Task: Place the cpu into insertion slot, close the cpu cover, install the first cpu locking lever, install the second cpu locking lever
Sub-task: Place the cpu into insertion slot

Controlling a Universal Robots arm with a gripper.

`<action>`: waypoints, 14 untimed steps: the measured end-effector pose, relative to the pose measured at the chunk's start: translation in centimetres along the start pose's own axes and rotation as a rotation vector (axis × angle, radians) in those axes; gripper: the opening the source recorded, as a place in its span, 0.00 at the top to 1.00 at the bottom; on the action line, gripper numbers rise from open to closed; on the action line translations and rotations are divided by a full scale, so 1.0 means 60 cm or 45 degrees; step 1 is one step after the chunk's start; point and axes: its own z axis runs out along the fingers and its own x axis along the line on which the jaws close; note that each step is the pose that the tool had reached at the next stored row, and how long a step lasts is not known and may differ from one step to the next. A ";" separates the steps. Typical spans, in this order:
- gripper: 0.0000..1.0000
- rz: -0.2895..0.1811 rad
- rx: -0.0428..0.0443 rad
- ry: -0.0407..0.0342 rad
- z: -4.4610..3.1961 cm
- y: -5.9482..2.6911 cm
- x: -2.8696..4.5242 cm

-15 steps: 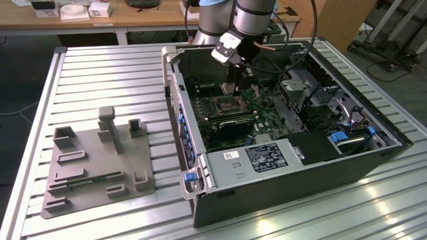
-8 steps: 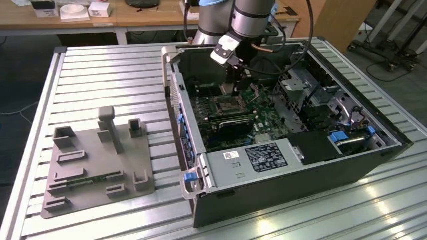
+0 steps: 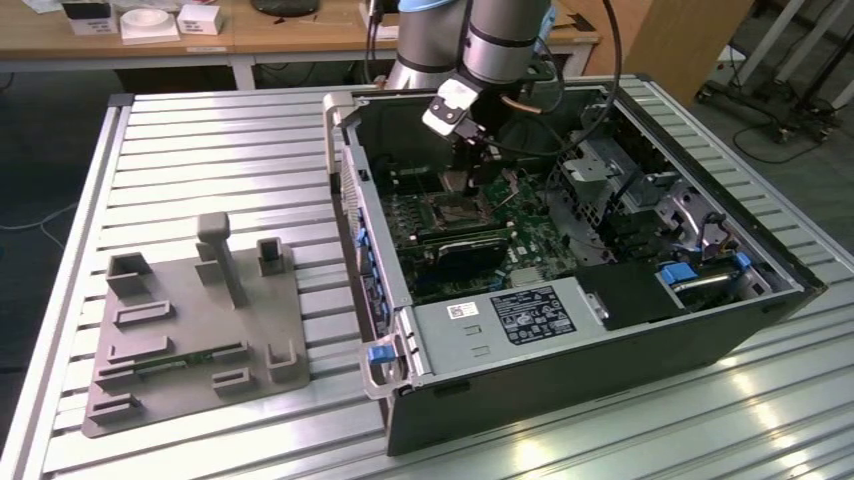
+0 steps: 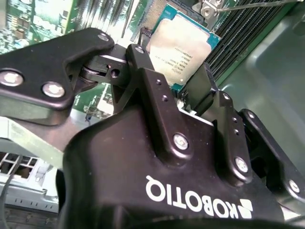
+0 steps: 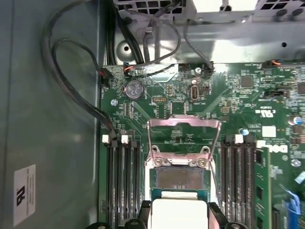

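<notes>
My gripper (image 3: 462, 178) hangs inside the open computer case, just above the motherboard. It is shut on the cpu (image 4: 183, 47), a flat silvery chip with a green edge held between the two black fingers (image 4: 143, 62). In the first wrist view the cpu (image 5: 178, 213) hovers at the near edge of the insertion slot (image 5: 180, 177), whose dark square centre lies bare. The cpu cover (image 5: 183, 125) stands tilted up and open behind the slot. Thin wire levers (image 5: 218, 157) run along the slot's sides. In the exterior view the slot (image 3: 449, 211) sits right under the gripper.
Long black memory slots (image 5: 123, 181) flank the socket on both sides. Black cables (image 5: 71, 76) curve along the case wall. A grey power-supply box (image 3: 514, 318) fills the case front. A grey fixture (image 3: 194, 330) stands on the slatted table at the exterior view's left.
</notes>
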 end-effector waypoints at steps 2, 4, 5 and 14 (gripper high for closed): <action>0.46 0.000 0.000 0.0000 0.006 0.001 0.002; 0.46 0.000 0.000 -0.0001 0.012 0.002 0.003; 0.46 0.000 0.000 0.0000 0.015 0.002 0.003; 0.46 0.000 0.000 0.0002 0.043 0.003 0.005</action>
